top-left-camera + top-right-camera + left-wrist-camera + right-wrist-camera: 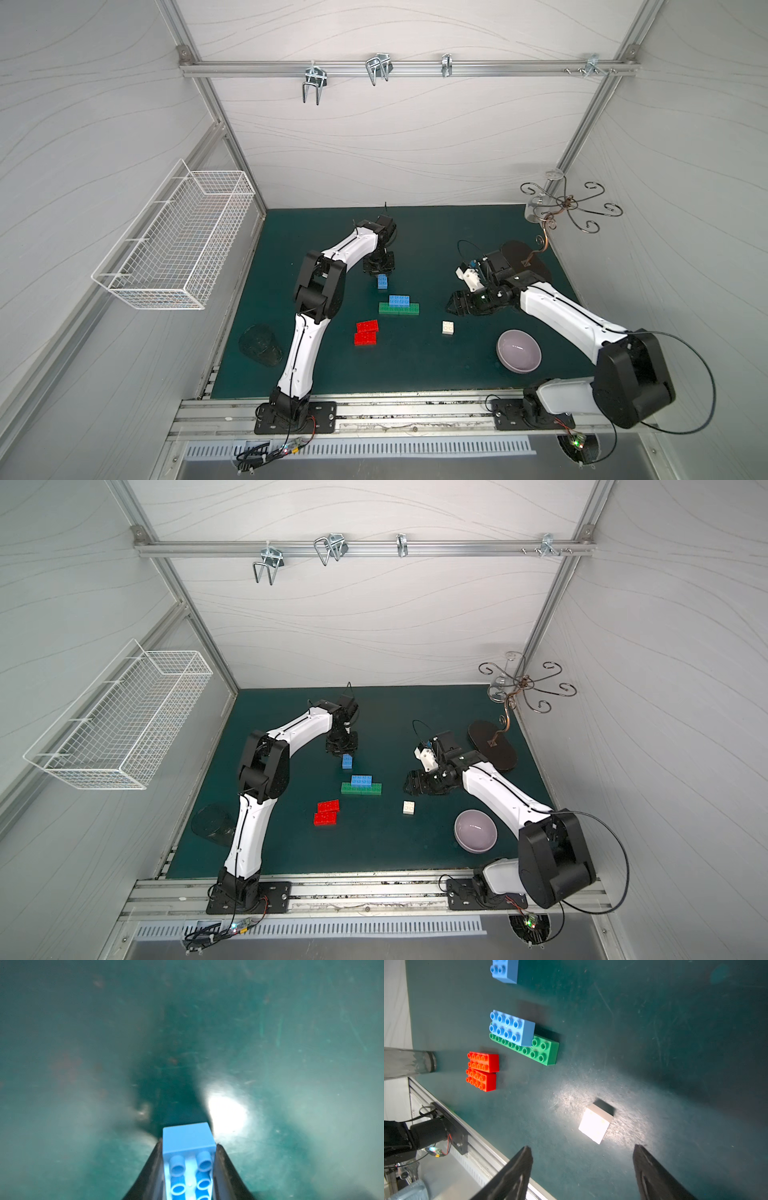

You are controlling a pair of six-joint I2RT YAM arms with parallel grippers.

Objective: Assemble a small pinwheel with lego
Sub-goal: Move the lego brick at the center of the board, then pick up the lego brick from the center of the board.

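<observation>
In both top views the left arm arches over mid-frame. Its left hand (381,274) points straight down, clamped on the long sides of a blue brick (382,282). The right hand (581,1147) lies low at centre right, spread wide and empty, with the white brick (595,1124) just ahead. On the worktop (415,370), just below the held brick in frame, a second blue brick (399,299) sits on the green bricks (411,308). Two red bricks (366,331) lie lower left and the lilac bowl (519,350) lower right.
</observation>
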